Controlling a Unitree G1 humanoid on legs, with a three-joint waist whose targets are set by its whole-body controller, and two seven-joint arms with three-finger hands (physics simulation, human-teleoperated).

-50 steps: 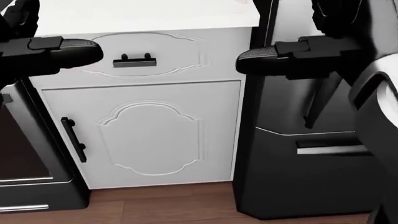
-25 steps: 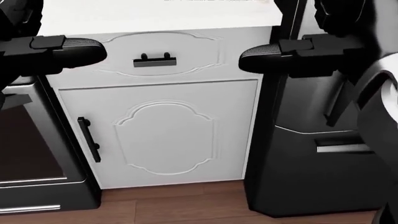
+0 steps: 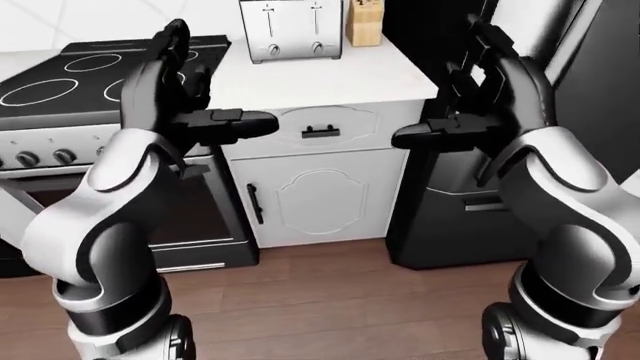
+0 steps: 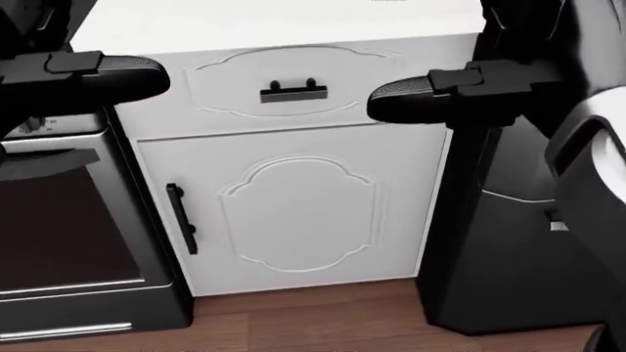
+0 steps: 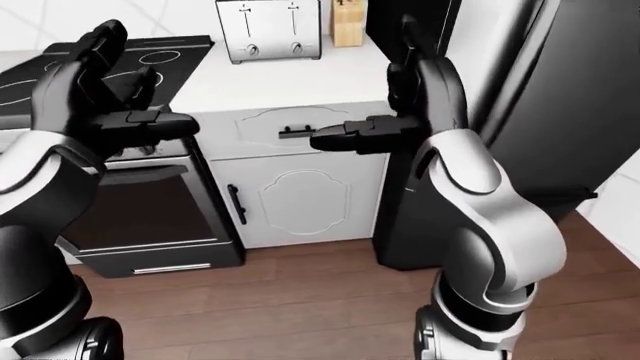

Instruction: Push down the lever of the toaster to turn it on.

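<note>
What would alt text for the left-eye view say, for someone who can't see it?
A humanoid robot holds its left hand and right hand up, open and empty, facing a white counter where a silver toaster stands untouched, a black stove to its left.

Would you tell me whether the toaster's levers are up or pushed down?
Up: both levers sit at the top of their slots on the toaster, untouched.

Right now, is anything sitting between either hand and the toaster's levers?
Nothing visible blocks them. The toaster stands at the top of the white counter, with bare countertop below it. The knife block is beside it, to the right. Both the left hand and right hand are raised, open, well short of the toaster.
</note>
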